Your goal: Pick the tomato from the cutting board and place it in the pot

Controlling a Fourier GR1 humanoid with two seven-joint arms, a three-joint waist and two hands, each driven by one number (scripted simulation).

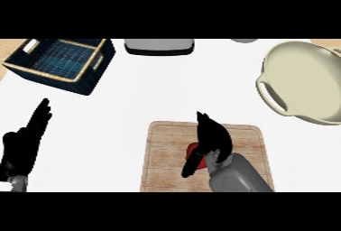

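Red is glimpsed only as a sliver of the round tomato (192, 147) on the pale wooden cutting board (166, 153), where the black right hand (212, 140) is closed around it with thumb and fingers. Were that hand to open, the tomato could roll away, judging by its roundness, before the cream two-handled pot (303, 81) is reached. The left hand (26, 135) is held flat and apart at the left edge.

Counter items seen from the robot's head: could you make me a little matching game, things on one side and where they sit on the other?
Things:
1. tomato
2. pot
3. basket
4. left robot hand

Places:
A. far left corner
B. on the cutting board, under the right robot hand
C. resting open at the left edge
D. far right, cream coloured

Pairs: 1-B, 2-D, 3-A, 4-C
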